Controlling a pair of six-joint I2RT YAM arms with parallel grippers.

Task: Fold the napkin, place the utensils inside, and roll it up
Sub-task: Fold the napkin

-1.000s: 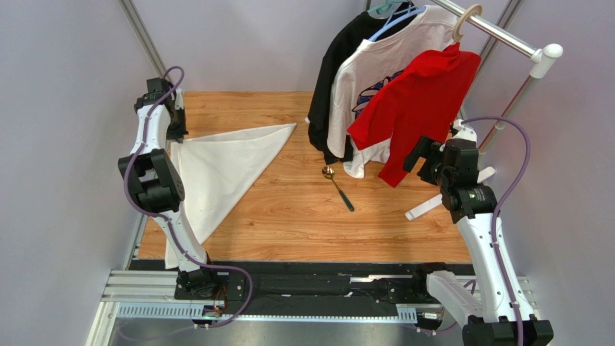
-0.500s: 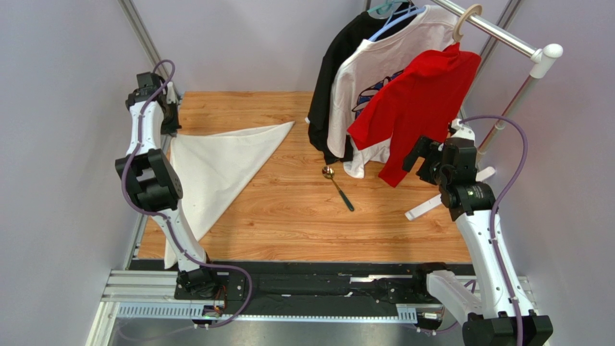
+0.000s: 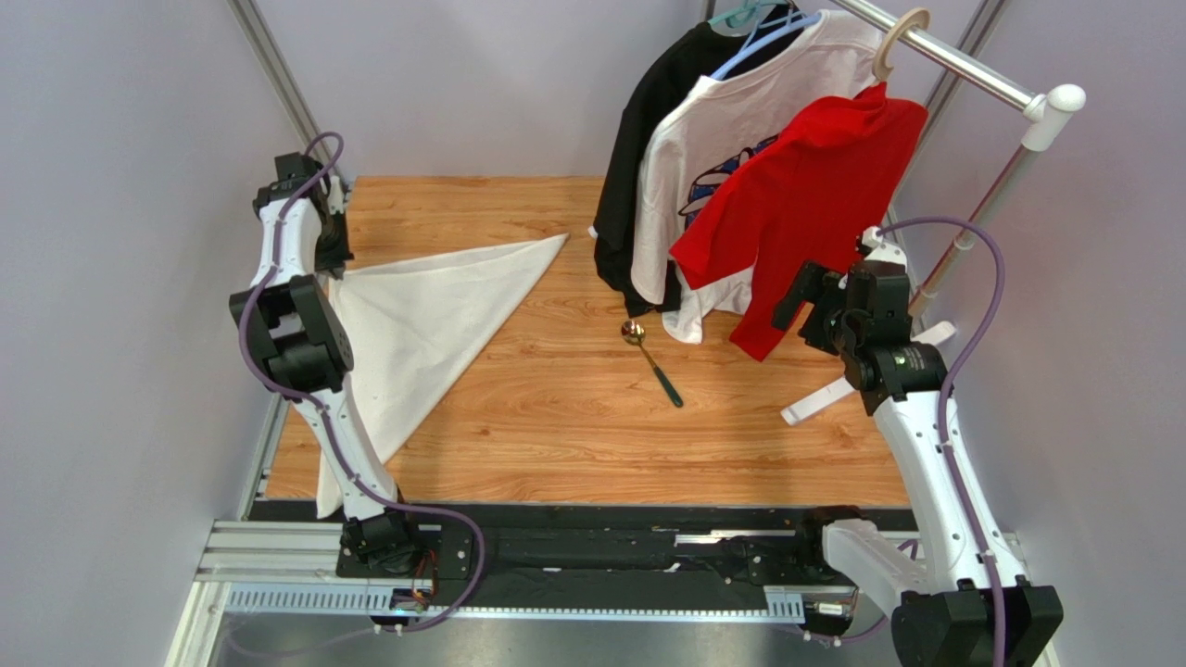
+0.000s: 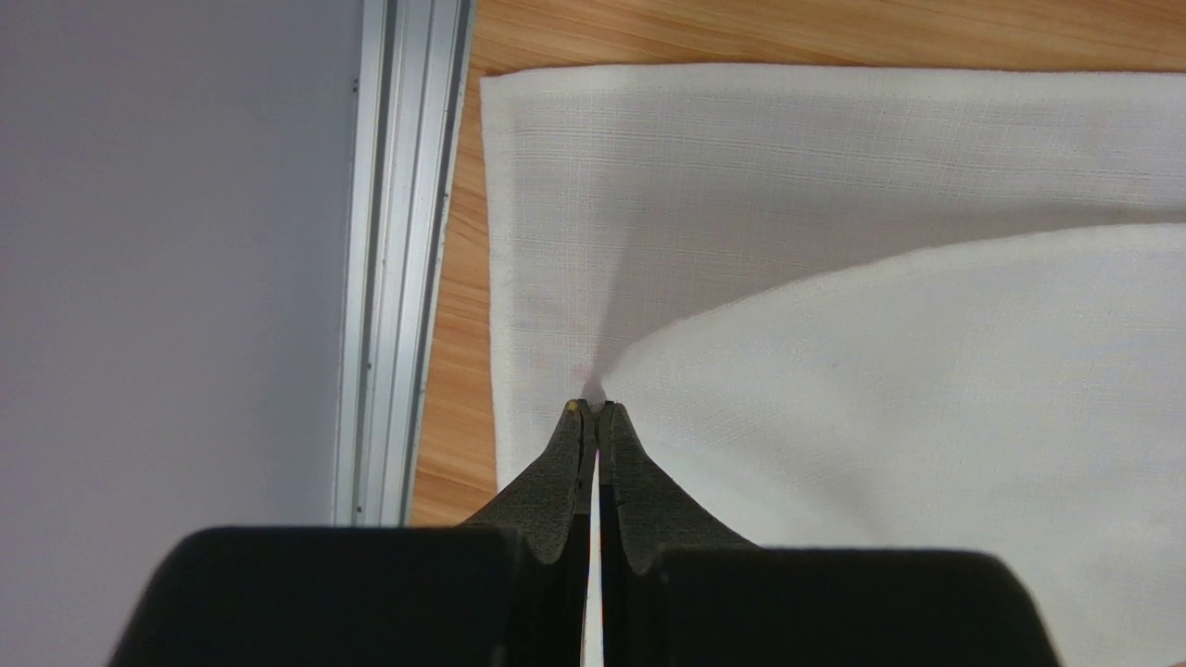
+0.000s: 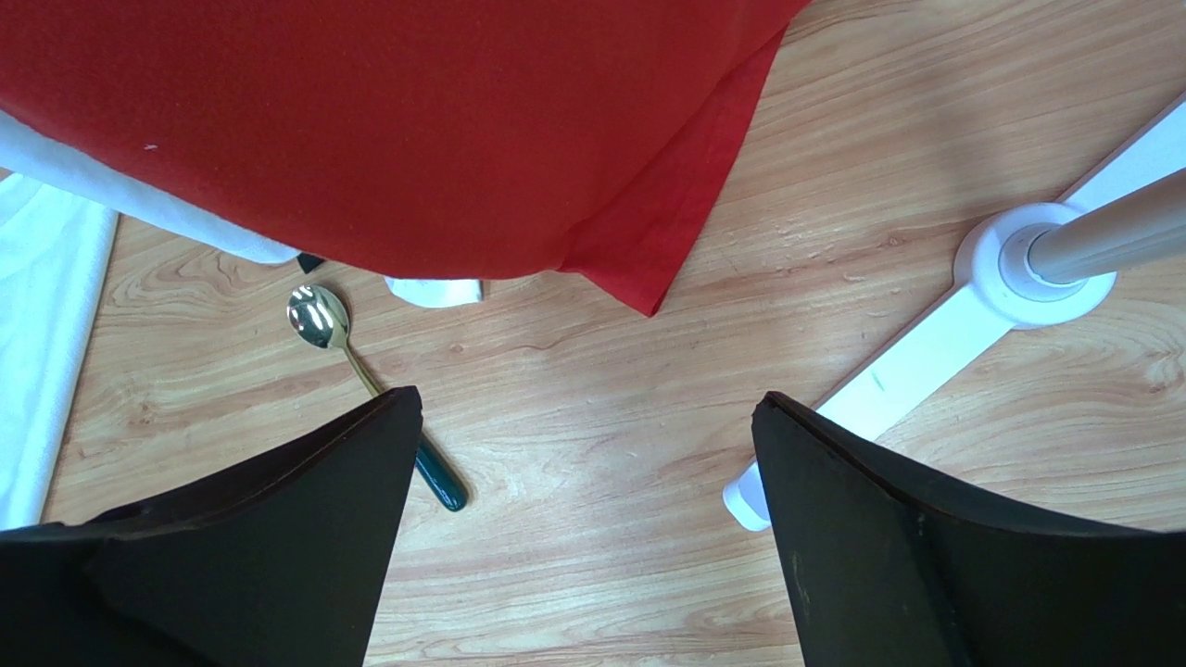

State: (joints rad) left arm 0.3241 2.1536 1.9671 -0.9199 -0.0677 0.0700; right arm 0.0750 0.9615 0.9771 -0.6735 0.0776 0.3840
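Wood-grain table (image 3: 585,417), grey walls (image 3: 125,278); left gripper (image 4: 596,409) clamped on folded napkin (image 4: 835,209); right gripper (image 5: 586,400) spread wide, its finger (image 5: 279,542) hiding part of spoon (image 5: 320,317) handle.

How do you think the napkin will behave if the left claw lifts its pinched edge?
Probably floppy: the napkin is thin and curves up in a soft fold where the left claw pinches it. It is likely light, and may drag across the smooth wooden table rather than hold its shape.
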